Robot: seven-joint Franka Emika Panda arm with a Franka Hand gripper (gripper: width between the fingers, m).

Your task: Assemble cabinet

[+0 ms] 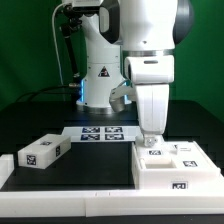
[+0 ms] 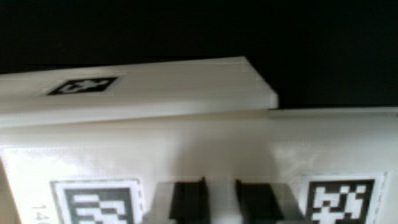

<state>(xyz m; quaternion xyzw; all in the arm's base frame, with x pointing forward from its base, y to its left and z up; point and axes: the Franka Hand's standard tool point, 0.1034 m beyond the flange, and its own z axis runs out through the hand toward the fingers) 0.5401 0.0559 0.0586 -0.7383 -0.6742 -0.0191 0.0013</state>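
Cabinet panel [image 1: 40, 152] lies loose at the exterior view's left. Centre: marker board [image 1: 100, 133]. At right, cabinet box [image 1: 172, 168] on the table, gripper [image 1: 150, 138] lowered onto its top; fingers [image 2: 187, 203] narrowly apart, grasp cannot be determined.

The black table [image 1: 95, 165] carries the white cabinet [image 1: 178, 172] right under the gripper [image 1: 150, 140], the flat marker board [image 1: 100, 132] just beside the gripper, and a small white tagged panel [image 1: 40, 152] well apart toward the exterior view's left.

Open black counter [image 1: 95, 160] separates the loose panel [image 1: 40, 152] from the cabinet [image 1: 180, 172]; the marker board [image 1: 100, 133] lies flat behind.
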